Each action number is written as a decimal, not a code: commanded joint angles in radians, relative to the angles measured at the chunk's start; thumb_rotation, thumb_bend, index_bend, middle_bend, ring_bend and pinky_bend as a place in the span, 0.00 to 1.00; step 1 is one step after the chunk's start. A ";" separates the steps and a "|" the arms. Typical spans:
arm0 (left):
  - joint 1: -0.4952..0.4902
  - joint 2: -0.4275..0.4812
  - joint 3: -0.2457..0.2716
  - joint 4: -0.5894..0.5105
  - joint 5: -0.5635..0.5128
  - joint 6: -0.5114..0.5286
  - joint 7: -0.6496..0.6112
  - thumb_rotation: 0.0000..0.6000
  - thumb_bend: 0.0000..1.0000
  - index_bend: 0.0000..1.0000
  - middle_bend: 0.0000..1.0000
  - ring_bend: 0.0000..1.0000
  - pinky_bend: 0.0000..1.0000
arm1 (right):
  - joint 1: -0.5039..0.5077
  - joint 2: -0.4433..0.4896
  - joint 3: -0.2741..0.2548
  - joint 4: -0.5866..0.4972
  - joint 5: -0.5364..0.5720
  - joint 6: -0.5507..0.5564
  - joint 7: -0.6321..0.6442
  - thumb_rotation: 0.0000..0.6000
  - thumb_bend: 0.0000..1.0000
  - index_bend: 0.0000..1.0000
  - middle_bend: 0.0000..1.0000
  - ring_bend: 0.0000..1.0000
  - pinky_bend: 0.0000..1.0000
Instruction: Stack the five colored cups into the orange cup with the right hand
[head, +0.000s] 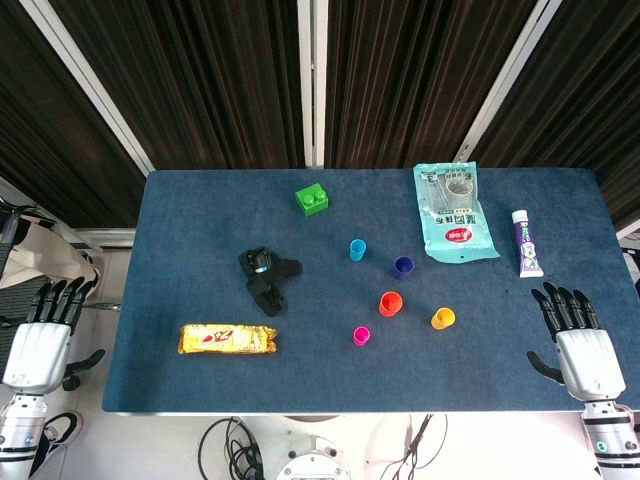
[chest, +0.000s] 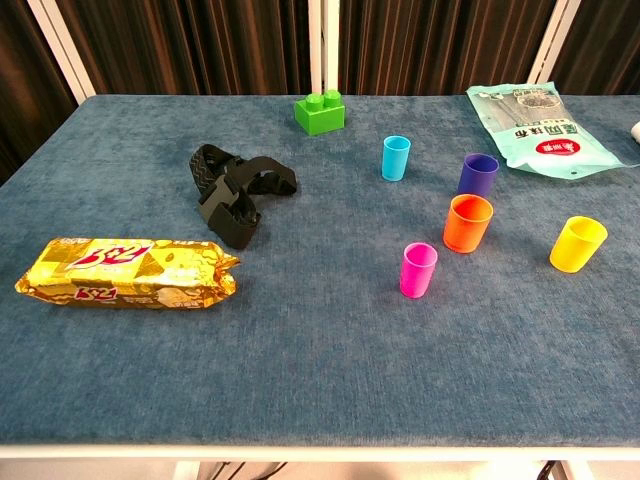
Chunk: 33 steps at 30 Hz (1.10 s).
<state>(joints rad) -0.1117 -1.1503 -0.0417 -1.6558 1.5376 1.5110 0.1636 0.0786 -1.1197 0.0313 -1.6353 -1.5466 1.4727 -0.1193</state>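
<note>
You see five cups upright on counter (chest: 320, 380): orange cup (chest: 468, 222), pink cup (chest: 418, 269), yellow cup (chest: 578, 243), navy cup (chest: 478, 174), cyan cup (chest: 396, 157). Left hand (head: 45, 335) and right hand (head: 582, 345): fingers apart, holding nothing.

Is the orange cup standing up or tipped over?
Standing up. The orange cup sits on its base, open mouth facing up, and the chest view shows nothing stacked inside.

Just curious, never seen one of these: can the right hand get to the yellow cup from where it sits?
Probably yes. The right hand rests open at the table's edge, and only bare cloth lies between it and the yellow cup.
</note>
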 joint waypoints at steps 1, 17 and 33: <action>-0.003 -0.001 -0.003 0.003 -0.002 -0.003 -0.003 1.00 0.03 0.04 0.04 0.00 0.00 | 0.000 0.000 0.000 -0.002 0.003 -0.003 -0.002 1.00 0.12 0.00 0.00 0.00 0.00; -0.015 -0.005 -0.004 0.011 0.011 -0.010 -0.015 1.00 0.03 0.04 0.04 0.00 0.00 | 0.039 0.026 0.034 -0.049 0.058 -0.062 -0.069 1.00 0.12 0.00 0.00 0.00 0.00; -0.016 -0.006 -0.001 0.003 0.026 -0.003 -0.016 1.00 0.03 0.04 0.04 0.00 0.00 | 0.359 0.075 0.194 -0.154 0.318 -0.437 -0.295 1.00 0.12 0.00 0.01 0.00 0.00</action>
<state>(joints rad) -0.1277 -1.1558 -0.0423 -1.6526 1.5633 1.5079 0.1477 0.3823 -1.0330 0.1972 -1.7867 -1.2902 1.0927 -0.3586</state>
